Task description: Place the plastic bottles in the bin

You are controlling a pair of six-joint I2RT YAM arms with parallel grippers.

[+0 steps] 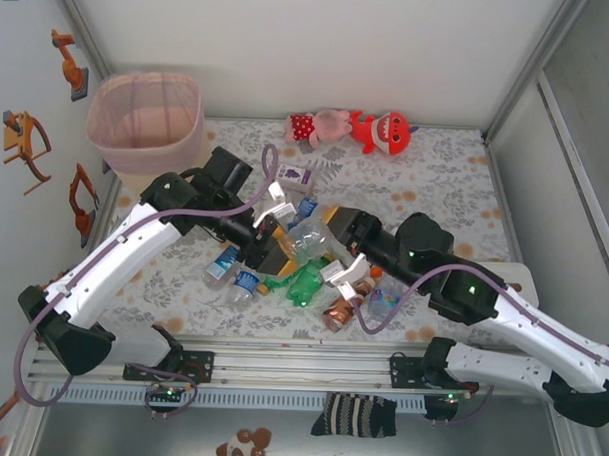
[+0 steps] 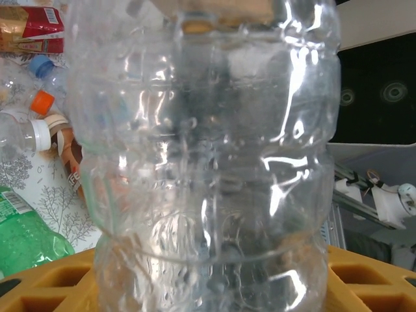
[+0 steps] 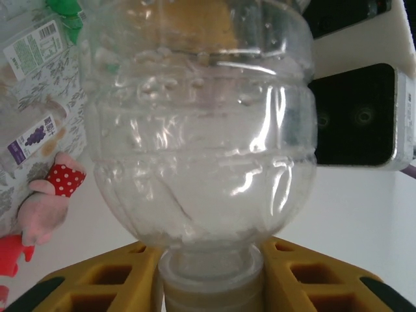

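A clear label-less plastic bottle [image 1: 309,236] hangs above the middle of the table between both grippers. My left gripper [image 1: 282,251] has its yellow fingers [image 2: 45,286] pressed on either side of the bottle's wide body [image 2: 208,162]. My right gripper [image 1: 331,234] holds the same bottle [image 3: 201,130] at the neck, with its yellow fingers [image 3: 97,286] tight against the white cap. More plastic bottles lie beneath: blue-labelled ones [image 1: 223,263], a green one [image 1: 305,283], a brown one [image 1: 338,314]. The pink bin [image 1: 188,124] stands at the far left corner, behind the left arm.
A pink plush [image 1: 318,126] and a red plush [image 1: 380,131] lie at the back edge. A purple-labelled bottle [image 1: 294,173] sits near the left wrist. A red-labelled pack [image 2: 42,29] and orange-capped bottle [image 2: 42,102] lie among the pile. Walls enclose both sides.
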